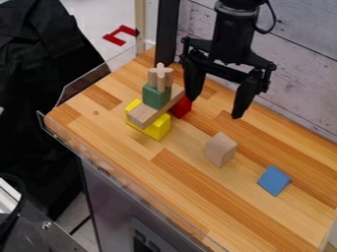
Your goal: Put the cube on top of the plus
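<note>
Pincer: it's hanging over the back of the table, tips pointing down, and its two fingers are standing wide apart, with nothing between them.
Green cube: sitting up on the plank, and it's carrying the plus, not riding on it! One upright edge is facing the camera; its sides are looking about even, so no long axis is standing out.
Plus: its cross-shaped end is facing up, its long axis running upright.
Cube to pincer: the cube is lying to the pincer's left in the view, near the closer finger, outside the gap; the plus is keeping it company on that side.
Wood block: standing on the table, looking about as tall as wide, no long axis standing out, a corner turning toward the camera. It's lying on the camera side of the pincer, apart from it.
Plank: slanting from front left to back right, resting over the yellow block, with the red block sitting by its far part.
Blue block: lying out to the right, beyond the wood block.
</note>
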`<state>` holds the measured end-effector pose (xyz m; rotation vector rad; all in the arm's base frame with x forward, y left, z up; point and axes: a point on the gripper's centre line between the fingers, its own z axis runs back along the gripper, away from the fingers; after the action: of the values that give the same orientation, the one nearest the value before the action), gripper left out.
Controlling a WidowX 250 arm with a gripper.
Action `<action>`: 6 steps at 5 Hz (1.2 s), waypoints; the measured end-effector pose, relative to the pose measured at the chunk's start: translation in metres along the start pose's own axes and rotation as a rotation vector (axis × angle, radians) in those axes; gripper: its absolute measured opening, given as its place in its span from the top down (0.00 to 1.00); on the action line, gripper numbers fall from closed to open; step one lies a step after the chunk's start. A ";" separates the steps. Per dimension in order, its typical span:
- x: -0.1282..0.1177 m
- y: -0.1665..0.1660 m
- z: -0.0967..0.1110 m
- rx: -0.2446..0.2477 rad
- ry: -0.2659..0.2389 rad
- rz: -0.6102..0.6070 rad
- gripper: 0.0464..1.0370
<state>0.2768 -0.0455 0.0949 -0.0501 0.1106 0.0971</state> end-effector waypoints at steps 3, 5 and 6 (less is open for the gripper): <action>0.002 -0.002 -0.019 -0.016 0.004 -0.093 0.04; 0.006 -0.012 -0.041 -0.046 -0.007 -0.192 0.04; 0.009 -0.014 -0.056 -0.057 0.013 -0.214 0.04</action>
<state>0.2809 -0.0618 0.0391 -0.1191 0.1145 -0.1141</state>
